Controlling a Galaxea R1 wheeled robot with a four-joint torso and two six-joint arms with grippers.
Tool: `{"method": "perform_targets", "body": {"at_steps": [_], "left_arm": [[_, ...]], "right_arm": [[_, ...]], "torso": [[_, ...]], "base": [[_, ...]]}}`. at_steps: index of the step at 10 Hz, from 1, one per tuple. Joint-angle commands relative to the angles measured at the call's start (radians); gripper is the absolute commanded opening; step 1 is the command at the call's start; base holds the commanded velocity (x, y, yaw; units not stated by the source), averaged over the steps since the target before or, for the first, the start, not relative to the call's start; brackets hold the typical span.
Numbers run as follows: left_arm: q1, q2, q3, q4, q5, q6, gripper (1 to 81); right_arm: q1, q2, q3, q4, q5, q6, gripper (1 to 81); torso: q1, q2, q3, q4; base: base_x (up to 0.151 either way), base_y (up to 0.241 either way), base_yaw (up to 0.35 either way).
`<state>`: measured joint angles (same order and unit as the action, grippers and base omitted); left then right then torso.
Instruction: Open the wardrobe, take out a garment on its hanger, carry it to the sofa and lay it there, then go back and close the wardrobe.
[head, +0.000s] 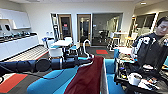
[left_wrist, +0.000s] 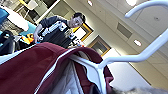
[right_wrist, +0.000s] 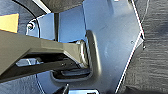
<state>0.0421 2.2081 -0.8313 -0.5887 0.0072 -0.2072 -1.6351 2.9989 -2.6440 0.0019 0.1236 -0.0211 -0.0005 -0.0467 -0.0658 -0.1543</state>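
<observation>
We have the garment (head: 87, 77) on its hanger (head: 86, 48), gripped by the left end effector (head: 86, 60), hanging over the sofa (head: 50, 80); laying down and wardrobe closing remain; right end effector open

No text, label, brand or number can be read anywhere. A small red patch sits on the dark glass of the door (head: 65, 25) at the back of the room (it may be a sign, but its marks are too blurred to read), and the items on the cart (head: 140, 77) beside the sofa (head: 50, 81) show no legible print.
</observation>
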Motion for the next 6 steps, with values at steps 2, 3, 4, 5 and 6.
{"method": "perform_targets", "body": {"at_steps": [2, 3, 4, 5, 6], "left_arm": [[-0.167, 0.001, 0.009, 0.033, -0.073, 0.014, 1.0], [-0.166, 0.003, 0.009, 0.033, -0.073, 0.014, 1.0], [-0.167, 0.003, 0.009, 0.033, -0.073, 0.014, 1.0], [-0.166, 0.003, 0.009, 0.033, -0.073, 0.014, 1.0], [-0.167, 0.003, 0.011, 0.033, -0.073, 0.014, 1.0]], "right_arm": [[0.025, -0.004, 0.003, -0.011, -0.052, -0.003, 81.1], [0.025, -0.004, 0.003, -0.011, -0.052, -0.003, 81.1], [0.025, -0.004, 0.003, -0.013, -0.052, -0.003, 81.1], [0.025, -0.004, 0.003, -0.017, -0.05, -0.003, 81.1], [0.025, -0.004, 0.004, -0.019, -0.05, -0.003, 81.1]], "torso": [[0.001, 0.0, 0.0, 0.0], [0.001, -0.001, 0.001, 0.0], [0.001, -0.001, -0.029, 0.0], [0.001, 0.0, -0.033, 0.0], [0.001, -0.001, -0.063, 0.0]], "base": [[0.071, 0.0, 0.0], [0.081, 0.0, 0.0], [0.082, 0.0, 0.0], [0.082, 0.0, 0.0], [0.082, 0.0, 0.0]]}}
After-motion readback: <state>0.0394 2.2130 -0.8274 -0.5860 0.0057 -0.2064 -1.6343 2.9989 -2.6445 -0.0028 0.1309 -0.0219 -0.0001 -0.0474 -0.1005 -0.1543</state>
